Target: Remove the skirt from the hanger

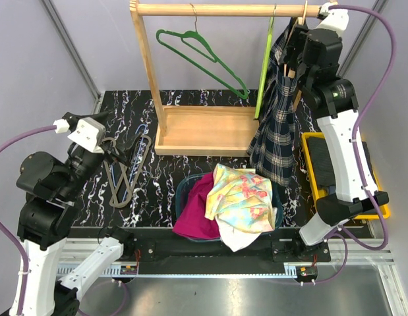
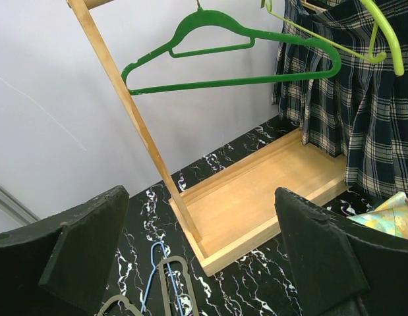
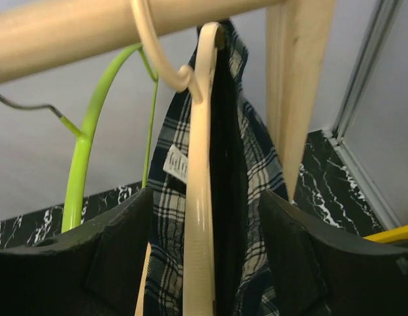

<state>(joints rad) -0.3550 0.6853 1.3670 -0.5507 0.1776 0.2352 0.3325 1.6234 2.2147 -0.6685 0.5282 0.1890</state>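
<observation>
The dark plaid skirt (image 1: pixel 276 131) hangs on a cream hanger (image 3: pixel 202 197) hooked over the wooden rail (image 1: pixel 223 9) at the rack's right end. My right gripper (image 1: pixel 292 47) is raised to the rail. In the right wrist view it (image 3: pixel 204 263) is open, with one jaw on each side of the hanger's shoulder and the skirt's waistband (image 3: pixel 250 164). My left gripper (image 1: pixel 110 148) is open and empty, high over the table at the left. In its wrist view it (image 2: pixel 204 263) faces the rack's base, with the skirt (image 2: pixel 375 112) at the right.
A dark green hanger (image 1: pixel 204 52) and a lime hanger (image 1: pixel 264 72) hang on the same rail. The rack's wooden base tray (image 1: pixel 204 128) stands mid-table. Loose hangers (image 1: pixel 124 171) lie at the left. A basket (image 1: pixel 184 187) of clothes sits in front. A yellow tray (image 1: pixel 312 141) is at the right.
</observation>
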